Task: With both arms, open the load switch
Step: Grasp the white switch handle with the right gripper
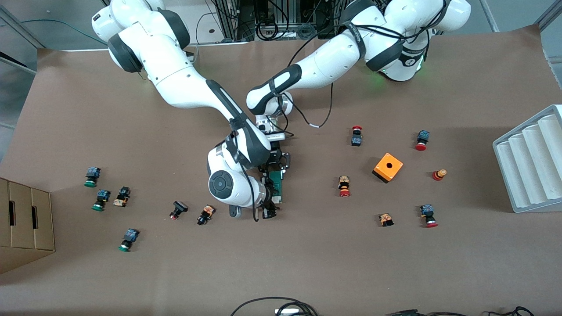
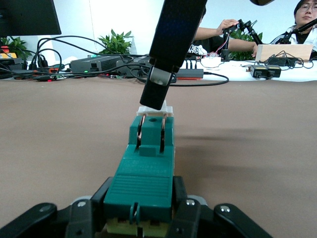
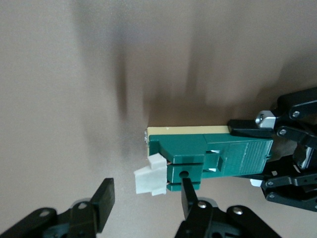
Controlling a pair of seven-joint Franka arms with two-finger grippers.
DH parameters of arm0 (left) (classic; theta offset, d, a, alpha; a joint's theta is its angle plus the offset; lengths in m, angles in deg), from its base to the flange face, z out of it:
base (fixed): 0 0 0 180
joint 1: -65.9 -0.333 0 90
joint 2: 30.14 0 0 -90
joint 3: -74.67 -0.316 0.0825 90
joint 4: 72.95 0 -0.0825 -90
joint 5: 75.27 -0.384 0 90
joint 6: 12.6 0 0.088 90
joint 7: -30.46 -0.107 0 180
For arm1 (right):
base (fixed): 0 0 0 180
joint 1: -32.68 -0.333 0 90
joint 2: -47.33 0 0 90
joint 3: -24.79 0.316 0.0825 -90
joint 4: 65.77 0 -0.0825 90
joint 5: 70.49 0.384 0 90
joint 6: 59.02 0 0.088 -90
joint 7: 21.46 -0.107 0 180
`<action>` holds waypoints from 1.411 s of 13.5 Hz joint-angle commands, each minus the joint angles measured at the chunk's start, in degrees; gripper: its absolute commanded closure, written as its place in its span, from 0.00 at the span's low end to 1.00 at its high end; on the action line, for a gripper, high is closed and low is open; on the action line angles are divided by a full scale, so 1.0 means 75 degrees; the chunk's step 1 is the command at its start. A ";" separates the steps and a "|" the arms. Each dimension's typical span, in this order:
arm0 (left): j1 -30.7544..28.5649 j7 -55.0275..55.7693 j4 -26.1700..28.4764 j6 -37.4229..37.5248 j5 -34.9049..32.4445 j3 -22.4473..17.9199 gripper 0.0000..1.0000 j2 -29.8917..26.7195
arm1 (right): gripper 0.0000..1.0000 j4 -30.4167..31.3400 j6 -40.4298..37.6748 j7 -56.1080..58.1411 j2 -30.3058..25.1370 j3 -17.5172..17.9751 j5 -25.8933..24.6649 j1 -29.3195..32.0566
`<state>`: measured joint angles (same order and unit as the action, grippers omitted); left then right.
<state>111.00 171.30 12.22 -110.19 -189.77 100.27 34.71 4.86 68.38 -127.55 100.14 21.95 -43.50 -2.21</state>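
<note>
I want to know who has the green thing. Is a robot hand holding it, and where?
Yes. The left gripper is shut on the load switch, pinching the end away from its white block. The right gripper is open at that block, holding nothing.

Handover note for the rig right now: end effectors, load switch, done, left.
Left end effector: shut on the load switch, clamping the end away from its white block.
Right end effector: open at the white-block end, one finger touching the green body, the other standing apart.
Switch lies at mid-table, white block toward the front camera.
Done: left grasp.
Left: close the right end effector on the block end, then open the switch, likely by pulling. It looks still shut.
</note>
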 commanded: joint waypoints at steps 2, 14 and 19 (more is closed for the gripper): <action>-0.0025 -0.0018 -0.0164 -0.0125 -0.0238 0.0080 0.50 0.0131 | 0.37 -0.0290 -0.0240 0.0000 0.0260 -0.0043 0.0339 -0.0012; -0.0025 -0.0018 -0.0152 -0.0125 -0.0203 0.0080 0.50 0.0096 | 0.58 -0.0290 -0.0275 0.0000 0.0236 -0.0008 0.0351 -0.0036; -0.0013 -0.0018 -0.0152 -0.0125 -0.0191 0.0080 0.50 0.0084 | 0.60 -0.0290 -0.0275 0.0000 0.0201 -0.0008 0.0351 -0.0036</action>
<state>110.99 171.30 12.23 -110.19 -189.80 100.27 34.71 4.28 67.27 -127.56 100.88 22.18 -42.78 -2.22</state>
